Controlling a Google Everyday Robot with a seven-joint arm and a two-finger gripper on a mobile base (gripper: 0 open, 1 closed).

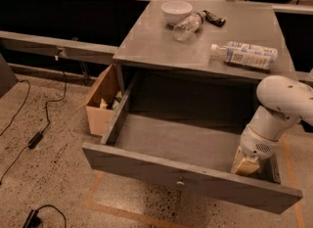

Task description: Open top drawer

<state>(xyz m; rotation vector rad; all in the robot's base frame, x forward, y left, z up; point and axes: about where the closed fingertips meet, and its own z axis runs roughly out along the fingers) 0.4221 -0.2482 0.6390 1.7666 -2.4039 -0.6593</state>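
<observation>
Speckled floor [51,175] under wide-open top drawer [142,164], gripper [246,164] inside at its front corner, grip state unclear

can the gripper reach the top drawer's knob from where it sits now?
Probably not directly: the gripper sits inside the top drawer behind its front panel, and the knob is on the outer face.

The room is dim, and the light is warm and yellowish. It falls from above, so the counter [161,46] top shines pale with a soft glare. Under it, the back of the top drawer [186,178] is in deep shadow. My tool [246,164] sits in the drawer's near right corner, lit tan. My white arm [281,100] is the brightest thing.
</observation>
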